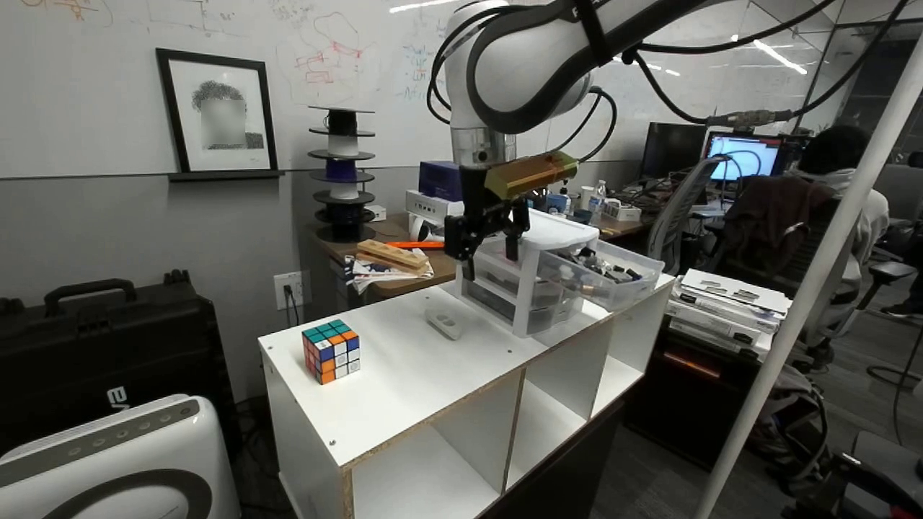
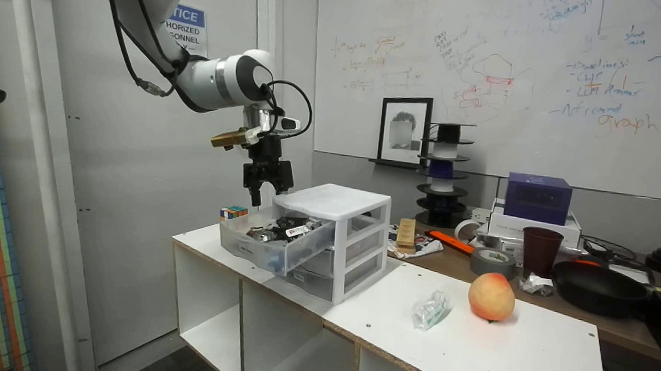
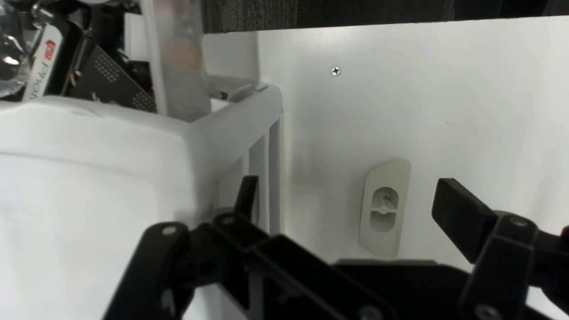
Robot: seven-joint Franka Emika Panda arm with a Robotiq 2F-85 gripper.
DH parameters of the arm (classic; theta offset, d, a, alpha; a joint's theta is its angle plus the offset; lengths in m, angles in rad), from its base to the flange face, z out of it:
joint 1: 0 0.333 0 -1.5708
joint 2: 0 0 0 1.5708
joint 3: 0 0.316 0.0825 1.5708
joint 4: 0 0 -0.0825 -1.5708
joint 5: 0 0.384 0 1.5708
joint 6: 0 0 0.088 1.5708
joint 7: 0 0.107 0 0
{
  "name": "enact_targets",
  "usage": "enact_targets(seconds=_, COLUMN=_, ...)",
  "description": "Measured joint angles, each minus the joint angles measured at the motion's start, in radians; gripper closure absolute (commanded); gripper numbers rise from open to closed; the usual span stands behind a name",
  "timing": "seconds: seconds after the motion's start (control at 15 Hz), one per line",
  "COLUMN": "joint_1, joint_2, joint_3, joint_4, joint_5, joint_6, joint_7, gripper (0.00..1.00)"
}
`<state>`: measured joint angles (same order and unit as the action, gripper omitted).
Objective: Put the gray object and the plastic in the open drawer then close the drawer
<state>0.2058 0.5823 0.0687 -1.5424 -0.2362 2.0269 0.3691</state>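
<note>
While the tool [image 3: 348,193], jaws apart, hangs above the gray object [image 3: 384,211], the whiteboard [image 2: 513,114] reads "graph for".

Through my wrist view I see the gray bar [image 3: 385,209], slant-ended with a bridged oval hollow, lying flat on the desk [image 1: 404,389]. In an exterior view I find the clear plastic [image 2: 431,310] crumpled on that desk, and the translucent top drawer [image 2: 253,256] pulled out, loaded with odds and ends [image 2: 289,229].
</note>
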Motion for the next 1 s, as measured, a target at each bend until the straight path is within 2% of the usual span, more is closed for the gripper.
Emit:
enact_targets(seconds=0.53, joint_1=0.000, joint_2=0.156, joint_3=0.000, joint_4=0.163, joint_5=0.158, joint_6=0.006, joint_7=0.000, gripper=0.00)
enact_targets(seconds=1.0, joint_1=0.001, joint_2=0.280, joint_3=-0.005, joint_4=0.270, joint_5=0.181, joint_6=0.005, joint_7=0.000, gripper=0.00)
